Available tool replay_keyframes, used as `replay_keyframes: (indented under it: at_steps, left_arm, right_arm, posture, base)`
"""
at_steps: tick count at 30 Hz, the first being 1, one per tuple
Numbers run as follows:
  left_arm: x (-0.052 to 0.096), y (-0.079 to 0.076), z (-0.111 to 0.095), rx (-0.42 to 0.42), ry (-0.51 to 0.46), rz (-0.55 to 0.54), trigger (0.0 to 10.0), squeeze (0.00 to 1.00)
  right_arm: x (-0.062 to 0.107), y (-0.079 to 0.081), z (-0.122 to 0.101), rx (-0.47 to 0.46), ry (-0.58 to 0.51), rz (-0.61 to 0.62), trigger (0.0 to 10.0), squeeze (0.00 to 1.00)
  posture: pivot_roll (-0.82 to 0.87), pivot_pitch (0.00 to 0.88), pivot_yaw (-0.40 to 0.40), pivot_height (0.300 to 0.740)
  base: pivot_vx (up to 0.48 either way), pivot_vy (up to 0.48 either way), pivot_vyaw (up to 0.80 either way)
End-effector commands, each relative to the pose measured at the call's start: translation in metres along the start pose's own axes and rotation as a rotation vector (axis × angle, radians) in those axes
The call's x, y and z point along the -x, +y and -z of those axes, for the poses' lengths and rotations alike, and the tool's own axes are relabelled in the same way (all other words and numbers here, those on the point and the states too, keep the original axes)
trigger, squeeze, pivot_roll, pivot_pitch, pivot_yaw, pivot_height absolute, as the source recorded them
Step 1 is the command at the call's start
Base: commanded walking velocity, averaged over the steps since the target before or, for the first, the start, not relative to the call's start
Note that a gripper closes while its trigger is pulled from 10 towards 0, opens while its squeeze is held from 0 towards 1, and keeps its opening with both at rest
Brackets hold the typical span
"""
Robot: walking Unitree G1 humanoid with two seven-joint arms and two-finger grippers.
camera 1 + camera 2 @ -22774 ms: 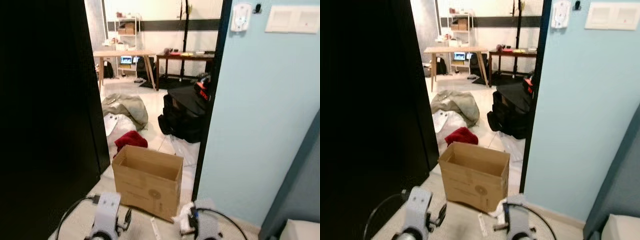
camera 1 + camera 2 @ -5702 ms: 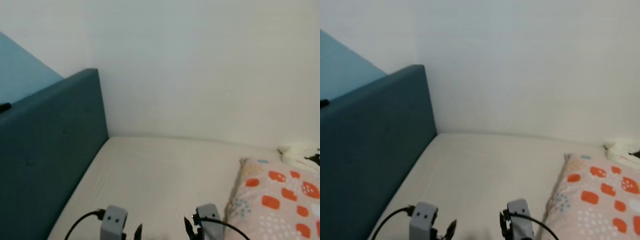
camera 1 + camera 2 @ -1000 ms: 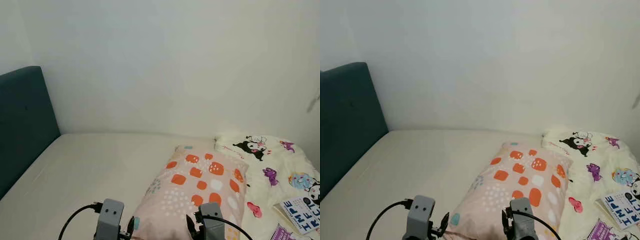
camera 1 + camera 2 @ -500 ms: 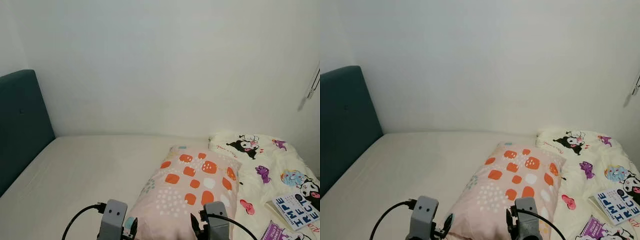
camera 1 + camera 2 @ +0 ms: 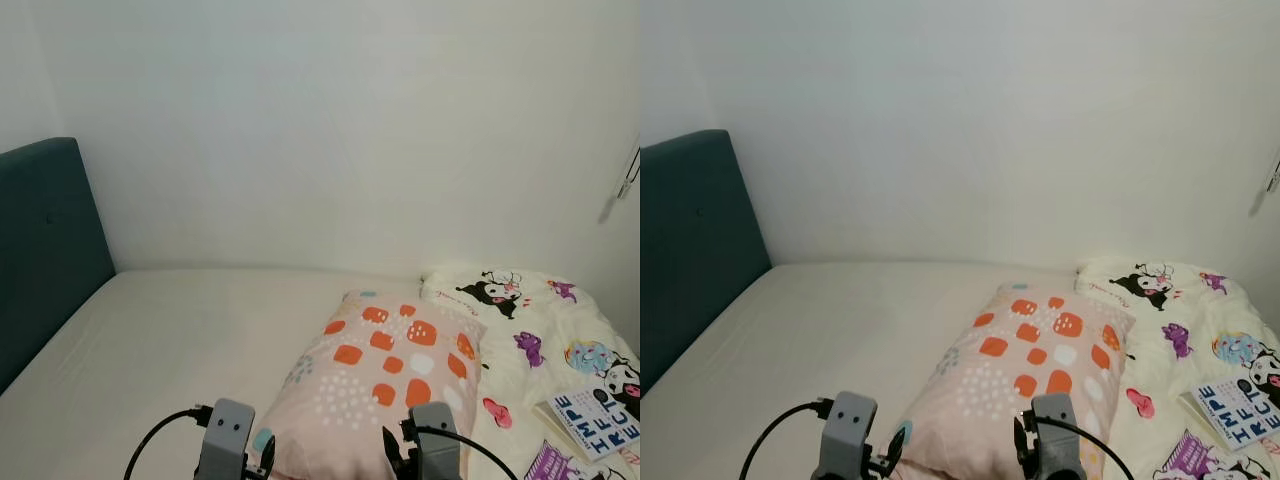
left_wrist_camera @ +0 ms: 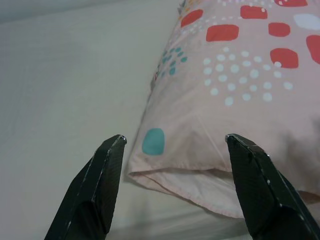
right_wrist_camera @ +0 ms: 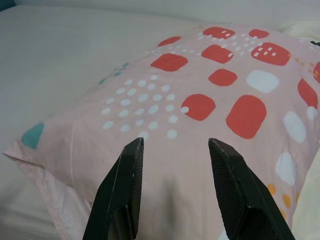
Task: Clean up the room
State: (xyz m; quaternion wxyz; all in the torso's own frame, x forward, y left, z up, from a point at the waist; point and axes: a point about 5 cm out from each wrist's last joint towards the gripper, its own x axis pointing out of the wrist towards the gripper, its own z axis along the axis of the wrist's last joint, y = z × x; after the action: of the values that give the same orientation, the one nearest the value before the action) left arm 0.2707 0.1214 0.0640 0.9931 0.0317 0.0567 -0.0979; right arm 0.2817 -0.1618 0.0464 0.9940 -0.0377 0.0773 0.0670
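Note:
A pink pillow (image 5: 385,375) with orange patches and white dots lies askew across the cream bed sheet (image 5: 170,340). To its right a crumpled cartoon-print blanket (image 5: 530,320) carries a blue-lettered book (image 5: 592,417). My left gripper (image 6: 172,142) hovers open, just short of the pillow's near corner with the teal spot. My right gripper (image 7: 172,145) is open too, low over the pillow's patterned top (image 7: 210,95). Both wrists show at the bottom edge of the left eye view, with the pillow's near end between them.
A teal padded headboard (image 5: 45,240) bounds the bed on the left. A plain white wall (image 5: 330,130) runs along the far side. The bare sheet stretches from the headboard to the pillow.
Since the earliest frames the view has gone from a cluttered doorway to the bed. Over the last second it panned slightly left and steadied; the pillow, blanket and book lie unmoved.

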Motion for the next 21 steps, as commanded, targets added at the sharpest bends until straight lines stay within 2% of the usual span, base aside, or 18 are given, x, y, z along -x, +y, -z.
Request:
replay_keyframes:
  at_steps: [1, 21]
  left_arm:
    - [0.0017, -0.0009, 0.0058, 0.007, 0.024, 0.004, 10.0, 0.0]
    - [0.0004, -0.0021, 0.0049, 0.003, 0.028, 0.022, 10.0, 0.0]
  right_arm:
    - [0.0008, -0.0023, 0.0033, -0.008, 0.015, 0.009, 10.0, 0.0]
    - [0.0013, -0.0029, 0.0041, -0.013, 0.015, 0.021, 10.0, 0.0]
  posture:
    - [0.0, 0.085, -0.022, 0.645]
    - [0.0, 0.095, -0.015, 0.64]
  base:
    - [0.0, 0.0, 0.0]
    - [0.0, 0.0, 0.0]
